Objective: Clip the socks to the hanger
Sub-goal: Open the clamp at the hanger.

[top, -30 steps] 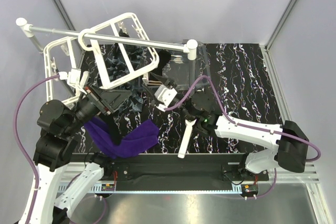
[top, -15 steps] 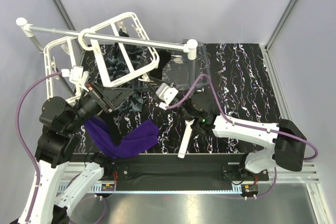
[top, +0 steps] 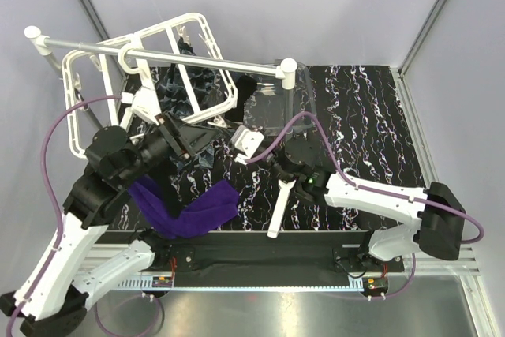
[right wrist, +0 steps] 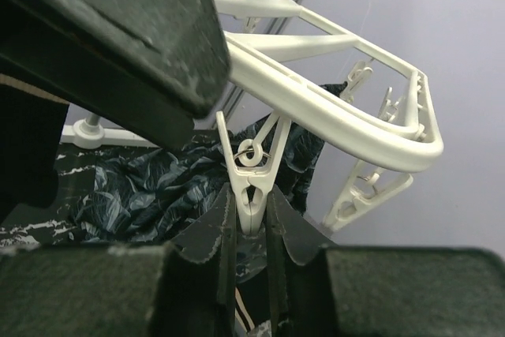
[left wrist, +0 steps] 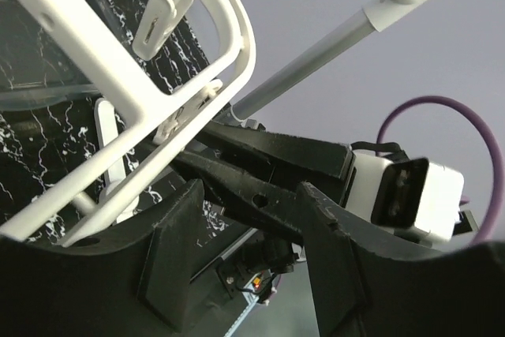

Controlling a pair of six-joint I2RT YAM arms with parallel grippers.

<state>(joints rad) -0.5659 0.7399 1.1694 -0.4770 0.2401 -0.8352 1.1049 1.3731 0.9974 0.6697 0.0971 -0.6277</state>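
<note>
Hanger clip (right wrist: 251, 170) seemingly pinched in right claw (right wrist: 251, 222)

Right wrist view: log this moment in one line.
right gripper: shut on clip | left gripper: open, near hanger | purple sock: lying unclipped

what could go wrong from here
1. The right gripper pinches a white clip on the tilted hanger; pulling might swing the frame.
2. The left gripper sits close to it, so they might collide.
3. The purple sock lies loose nearby and might get dragged.
</note>
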